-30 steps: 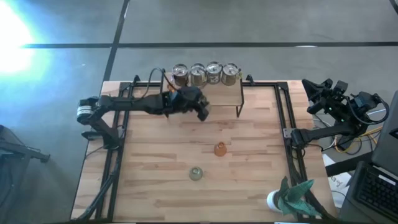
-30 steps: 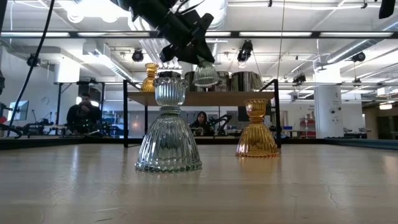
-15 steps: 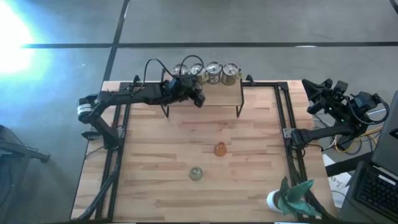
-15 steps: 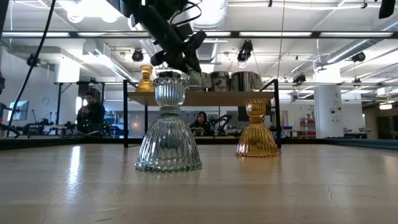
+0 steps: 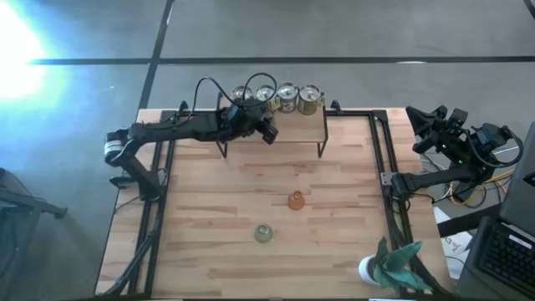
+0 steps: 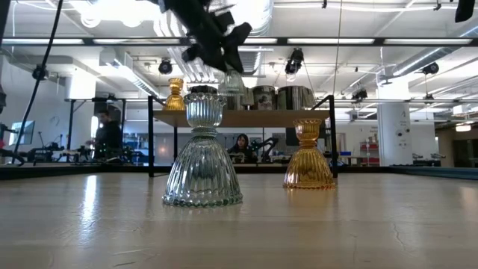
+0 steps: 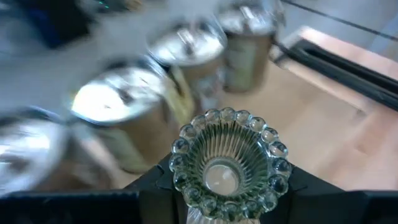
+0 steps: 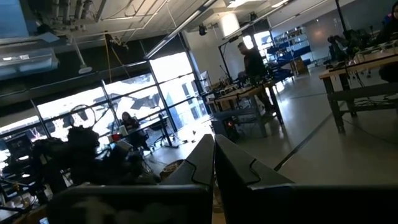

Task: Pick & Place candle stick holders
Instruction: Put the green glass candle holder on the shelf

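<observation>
My left gripper (image 5: 266, 132) is over the wooden shelf (image 5: 297, 127) at the table's far edge, shut on a clear pale green glass candle stick holder (image 7: 227, 163). Several silvery can-like holders (image 5: 288, 98) stand in a row on the shelf's far side, close beyond the held one. An amber holder (image 6: 176, 93) stands on the shelf's left end. On the table, an amber holder (image 5: 295, 201) and a clear green one (image 5: 264, 233) rest on their wide bases. My right gripper (image 8: 214, 155) is shut on nothing, raised off the table's right edge. My left gripper pinches the clear green holder between its two fingers (image 7: 155, 186), below the beaded rim, on the narrow part (image 7: 198, 214) under the cup. The fingers come slanting down from the table's left. The holder stays about upright with its cup open upward, clear of the shelf.
The shelf stands on thin black legs (image 5: 321, 142) with open table beneath it. A white pot with teal leaves (image 5: 380, 267) sits at the near right corner. Black rails (image 5: 380, 150) run along the table's sides. People are in the room beyond.
My left gripper has carried the clear green holder up and toward the far edge, from in front of the shelf to above it, close to the silvery cans. It has tipped nearer to level. The holder stays in the hold.
</observation>
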Available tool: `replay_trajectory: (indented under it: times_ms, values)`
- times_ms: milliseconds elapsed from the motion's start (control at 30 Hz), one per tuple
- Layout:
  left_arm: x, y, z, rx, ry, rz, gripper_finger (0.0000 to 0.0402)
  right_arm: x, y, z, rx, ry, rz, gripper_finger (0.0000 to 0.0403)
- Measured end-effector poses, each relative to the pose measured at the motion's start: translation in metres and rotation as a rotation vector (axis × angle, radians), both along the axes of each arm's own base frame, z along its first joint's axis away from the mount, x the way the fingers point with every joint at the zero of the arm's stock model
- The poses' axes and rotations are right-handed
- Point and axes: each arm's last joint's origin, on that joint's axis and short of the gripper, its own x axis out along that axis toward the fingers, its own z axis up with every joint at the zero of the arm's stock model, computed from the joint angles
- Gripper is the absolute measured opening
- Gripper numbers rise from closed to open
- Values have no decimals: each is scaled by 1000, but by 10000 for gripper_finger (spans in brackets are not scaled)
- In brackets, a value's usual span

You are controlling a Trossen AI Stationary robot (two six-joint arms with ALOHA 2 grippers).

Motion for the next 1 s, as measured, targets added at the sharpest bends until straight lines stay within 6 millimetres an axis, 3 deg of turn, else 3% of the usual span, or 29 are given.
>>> replay_trajectory:
  times_ms: [233, 667, 1000]
  values:
    - [0, -27, 19, 117, -21, 275, 131, 0, 0, 0, -6, 5, -3, 8]
    - [17, -19, -29, 48, -16, 431, 131, 0, -1, 0, 30, -18, -19, 8]
    - [17, -12, -33, 12, -41, 465, 131, 0, -1, 0, 36, -22, -17, 8]
